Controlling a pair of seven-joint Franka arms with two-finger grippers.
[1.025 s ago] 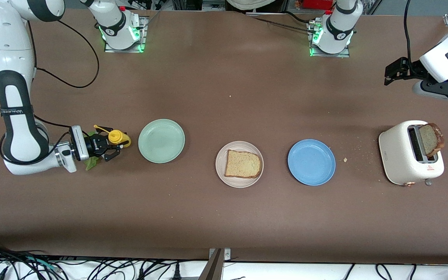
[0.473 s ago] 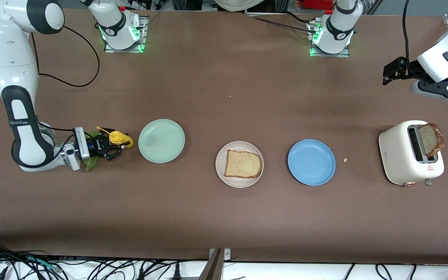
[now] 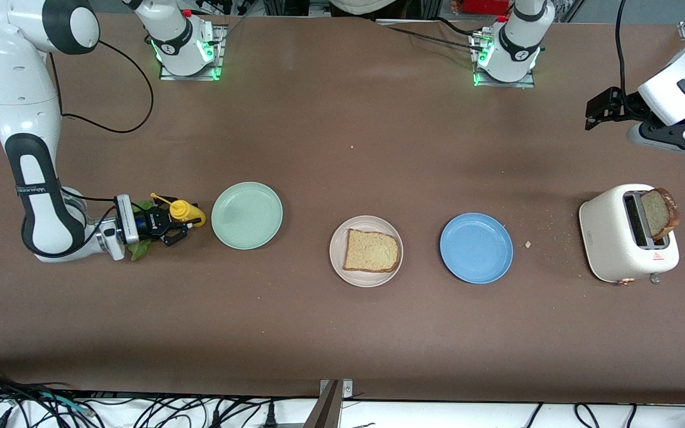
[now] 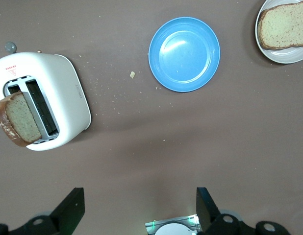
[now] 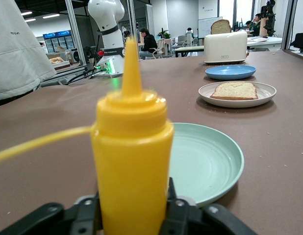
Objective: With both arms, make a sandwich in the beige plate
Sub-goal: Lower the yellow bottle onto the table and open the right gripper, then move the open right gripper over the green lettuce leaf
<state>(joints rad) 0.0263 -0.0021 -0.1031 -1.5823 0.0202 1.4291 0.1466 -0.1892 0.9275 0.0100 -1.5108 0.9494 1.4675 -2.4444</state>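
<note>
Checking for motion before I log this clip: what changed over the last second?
The right pincer, around the yellow bottle beside the green plate, carried it slightly toward that plate as the right arm's upper links swung. The left pincer shifted a little near the toaster. Bread on the beige plate, blue plate and toaster slice stayed put.

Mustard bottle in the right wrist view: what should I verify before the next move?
1. Bottle upright at the right gripper: ok.
2. Grip on bottle: cannot tell.
3. Bread on beige plate: ok.
4. Lettuce on the bread: not ok, it lies under the right gripper.
5. Second slice up in toaster: ok.
6. Left gripper waiting, jaws open: ok.
</note>
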